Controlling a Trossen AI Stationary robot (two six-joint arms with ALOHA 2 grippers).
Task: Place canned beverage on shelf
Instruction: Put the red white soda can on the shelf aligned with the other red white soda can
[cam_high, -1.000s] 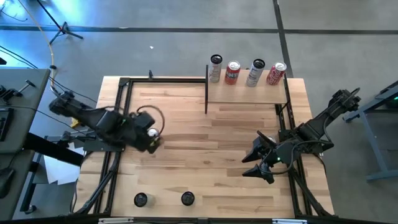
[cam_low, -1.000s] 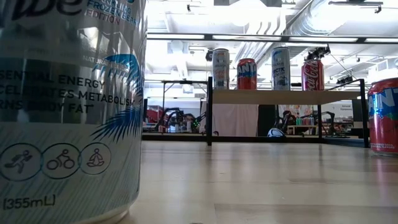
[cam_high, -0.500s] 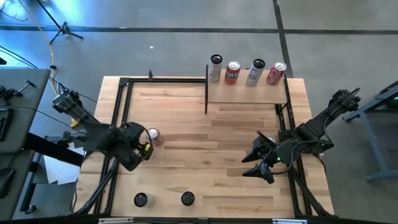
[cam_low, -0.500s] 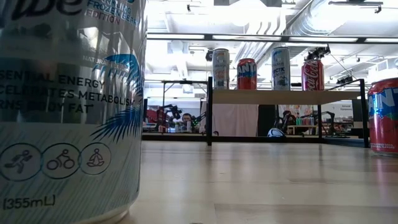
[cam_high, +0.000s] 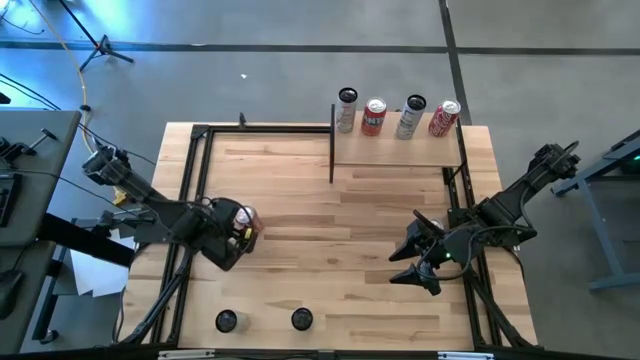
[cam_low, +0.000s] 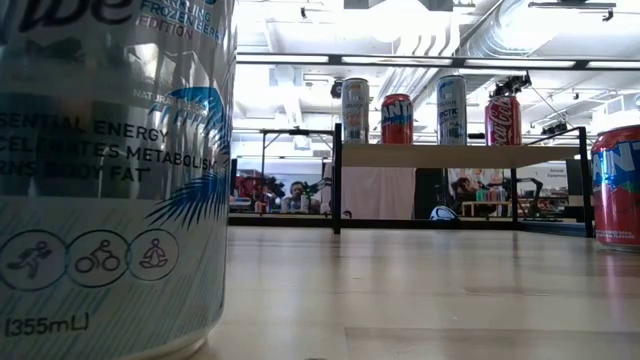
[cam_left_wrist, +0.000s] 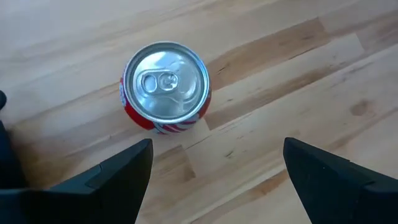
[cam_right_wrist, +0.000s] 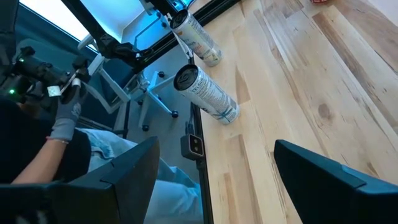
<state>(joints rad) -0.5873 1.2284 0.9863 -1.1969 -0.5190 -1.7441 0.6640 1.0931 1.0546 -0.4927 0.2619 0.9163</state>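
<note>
From above: the left arm reaches in from the left edge of the table, bent at the elbow, and the left gripper (cam_high: 232, 233) hangs right over a red can (cam_high: 247, 222) standing on the planks, left of centre. The right arm comes in from the right edge, its right gripper (cam_high: 412, 262) pointing toward the middle, fingers spread and nothing between them. The shelf (cam_high: 395, 150) sits at the far right part of the table with four cans along its back edge. Two more cans stand near the front edge.

Table-level view: a big silver can (cam_low: 110, 170) fills the left side, the shelf (cam_low: 460, 155) is way back with its four cans upright on top. Neither arm can be made out here.

Left wrist: looking straight down on the red can's (cam_left_wrist: 165, 87) lid, fingers (cam_left_wrist: 115, 180) spread wide, can ahead of them, untouched.

Right wrist: fingers (cam_right_wrist: 323, 180) apart, two slim silver cans (cam_right_wrist: 205, 93) by the table edge, a person's gloved hand (cam_right_wrist: 65, 115) beyond.
</note>
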